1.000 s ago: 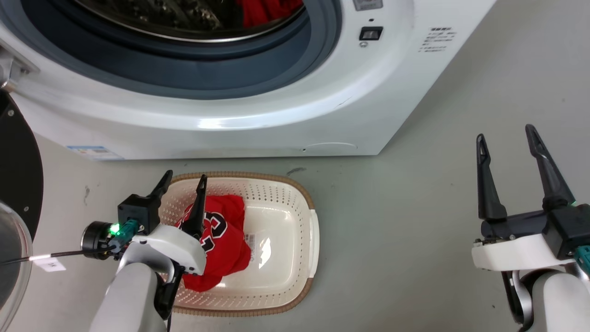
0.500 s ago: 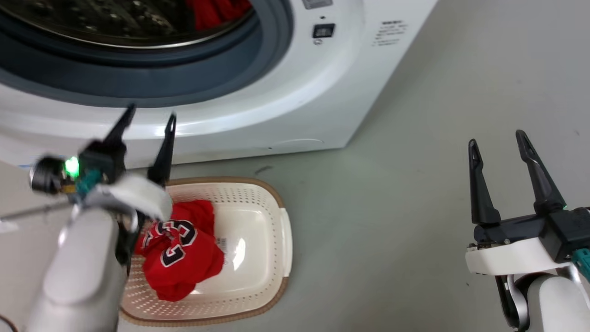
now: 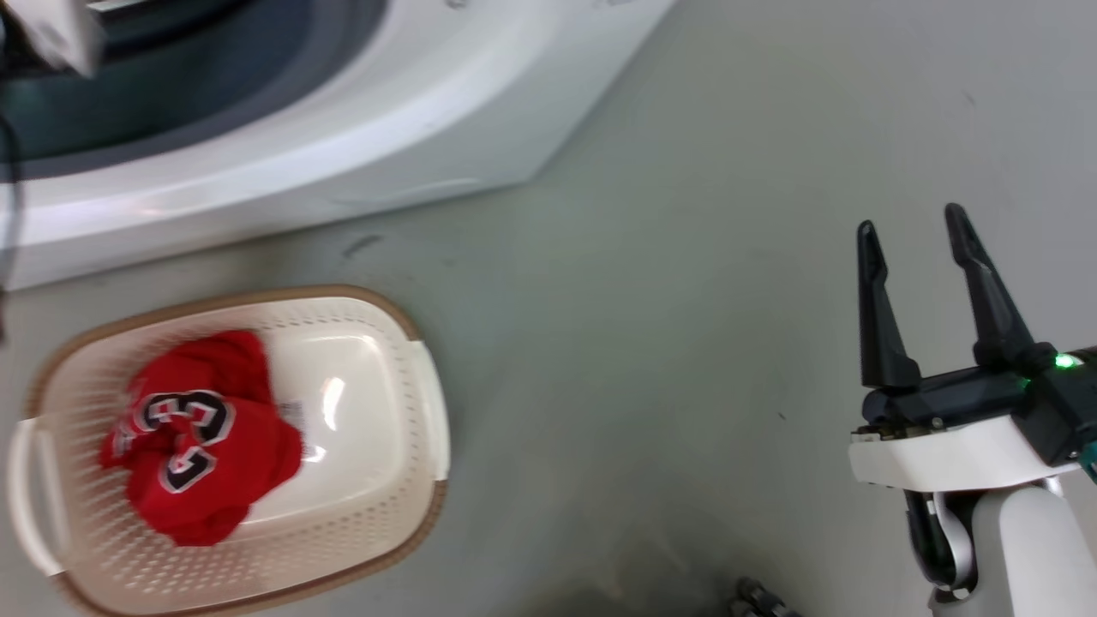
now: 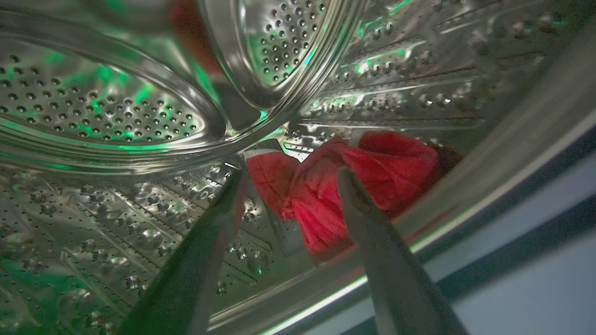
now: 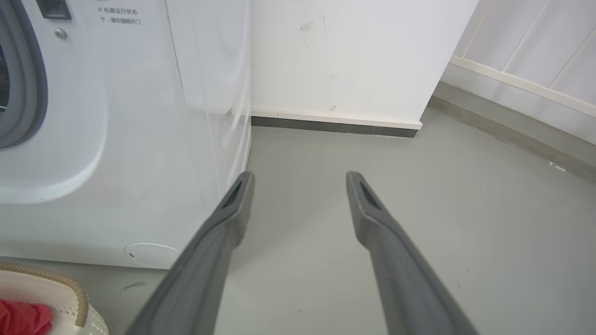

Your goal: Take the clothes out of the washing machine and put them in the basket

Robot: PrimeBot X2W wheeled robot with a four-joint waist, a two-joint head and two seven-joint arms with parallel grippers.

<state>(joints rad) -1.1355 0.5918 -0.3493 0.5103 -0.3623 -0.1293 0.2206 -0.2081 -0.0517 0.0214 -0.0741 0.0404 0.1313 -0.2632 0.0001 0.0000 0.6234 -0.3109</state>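
The red jersey (image 3: 197,446) with the black 23 lies crumpled in the left half of the cream basket (image 3: 403,411), which stands on the floor before the white washing machine (image 3: 360,120). In the left wrist view my left gripper (image 4: 291,179) is open inside the shiny perforated drum (image 4: 107,111), its fingers pointing at the plain red garment (image 4: 344,186) bunched against the drum's lower wall, tips just short of it. My right gripper (image 3: 913,224) is open and holds nothing, out over bare floor to the right of the machine.
Grey floor (image 3: 668,283) stretches to the right of the basket. In the right wrist view a white wall with a dark skirting (image 5: 335,126) stands behind the washer's side (image 5: 205,93). The basket's rim (image 5: 70,284) shows at that view's lower left.
My left arm rose from over the basket to the washer's opening and into the drum. The head camera swung right, sliding basket and washer leftward in view. The right gripper stayed open.
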